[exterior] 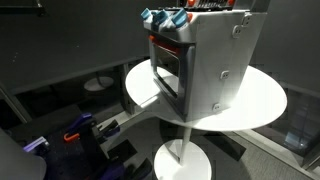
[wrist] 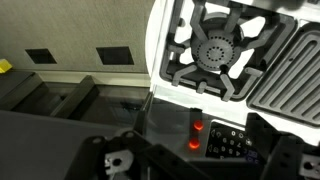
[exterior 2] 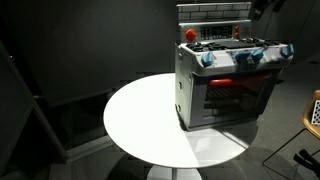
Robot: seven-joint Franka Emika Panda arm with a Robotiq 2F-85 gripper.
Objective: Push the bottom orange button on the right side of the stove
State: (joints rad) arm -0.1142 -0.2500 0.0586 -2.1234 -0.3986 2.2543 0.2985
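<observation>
The silver-grey toy stove [exterior: 215, 60] stands on a round white table [exterior: 265, 100], and shows in both exterior views [exterior 2: 225, 85]. In the wrist view I look down on its dark burner grate [wrist: 215, 50]. Below the grate, on a grey panel, two glowing orange buttons sit one above the other: the upper [wrist: 198, 126] and the bottom one [wrist: 194, 145], beside a dark keypad [wrist: 232, 143]. My gripper [wrist: 198, 168] hangs above the stove, its dark fingers spread at the lower frame edge, open and empty, touching nothing. It shows dimly at the top of an exterior view [exterior 2: 268, 8].
The stove fills one half of the table [exterior 2: 140, 120]. Blue knobs [exterior 2: 245, 55] line its front top edge. A light grey surface with two dark rectangles lies beyond the table. Blue and black gear sits on the floor [exterior: 80, 130].
</observation>
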